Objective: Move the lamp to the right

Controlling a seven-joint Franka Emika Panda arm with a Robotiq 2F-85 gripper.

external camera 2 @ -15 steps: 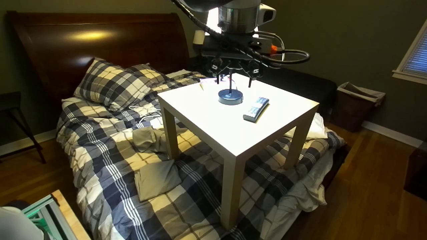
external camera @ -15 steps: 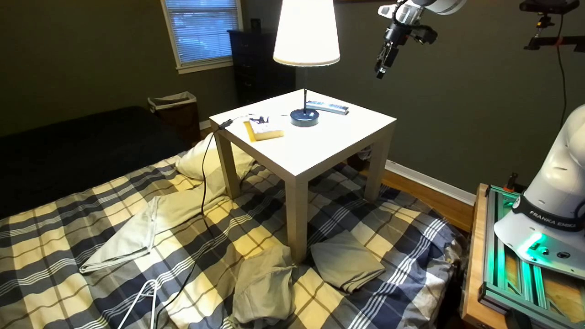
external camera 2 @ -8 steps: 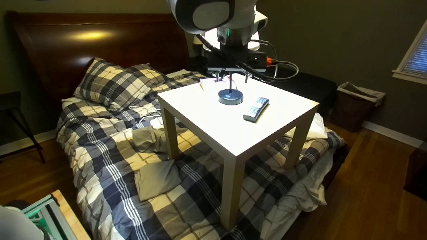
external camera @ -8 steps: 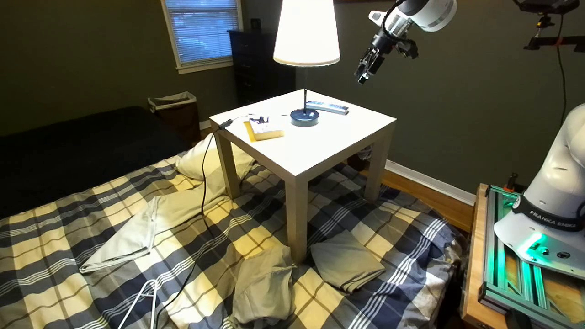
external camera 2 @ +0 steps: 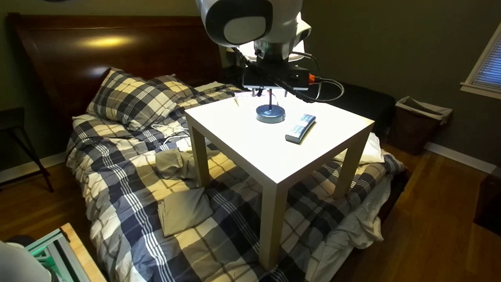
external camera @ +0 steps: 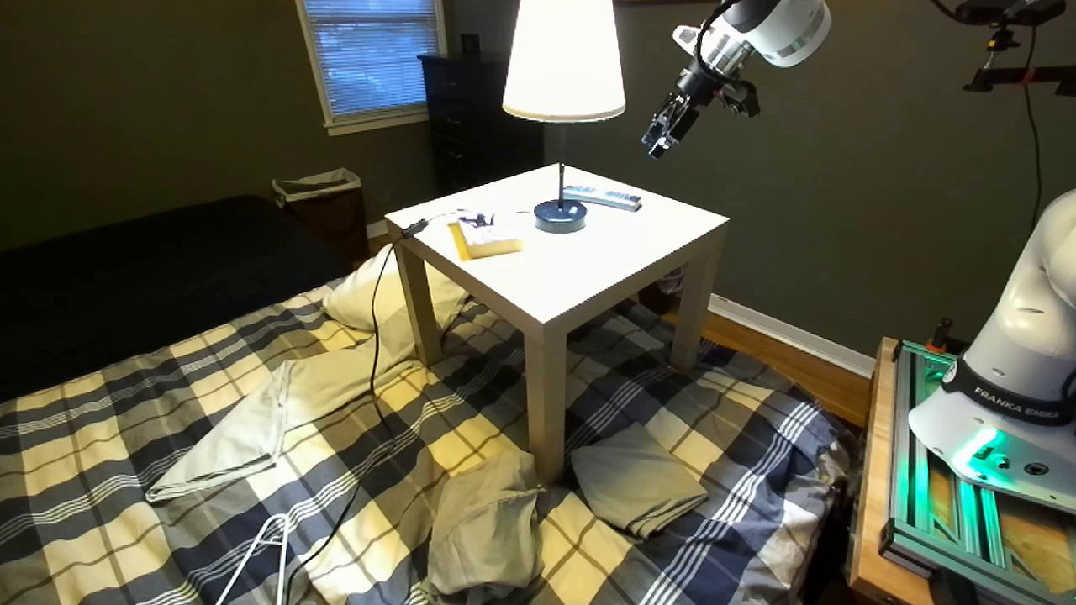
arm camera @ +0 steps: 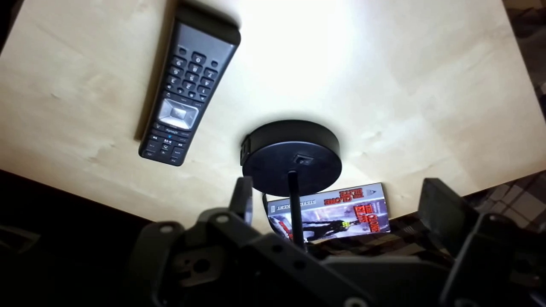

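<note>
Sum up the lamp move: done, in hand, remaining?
Done: the fingers are open, the stem showing between them in the wrist view.
In hand: nothing gripped; in an exterior view they hang apart from the lamp, which stands upright on the table.
Remaining: likely closing in, gripping, shifting it right and releasing, as nothing holds it yet.

In dim surroundings your lamp blazes overexposed, bleaching the surface; you get glare at twelve o'clock in the wrist view, the gripper near six underexposed.
</note>
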